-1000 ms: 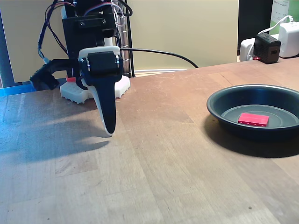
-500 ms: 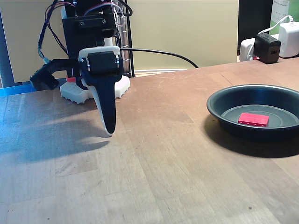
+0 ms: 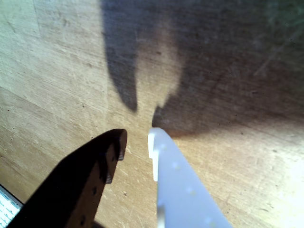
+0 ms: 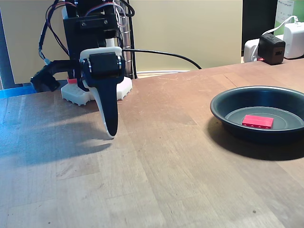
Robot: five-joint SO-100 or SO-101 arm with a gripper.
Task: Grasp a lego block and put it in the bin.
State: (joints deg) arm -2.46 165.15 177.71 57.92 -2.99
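The red lego block (image 4: 257, 121) lies flat on the bottom of the bin (image 4: 236, 131), a dark round pan at the right of the fixed view. My gripper (image 4: 110, 135) hangs far to the left of it, just in front of the arm's base, fingertips pointing down close over the wooden table. In the wrist view the gripper (image 3: 137, 138) shows a black finger (image 3: 95, 175) and a white finger (image 3: 178, 185) with only a narrow slit between the tips. Nothing is held between them, and bare wood lies below.
The arm's white base (image 4: 78, 93) and black cabling stand at the back left. A black cable (image 4: 166, 54) runs along the table's rear edge. Chargers and plugs (image 4: 273, 47) sit at the back right, behind the bin.
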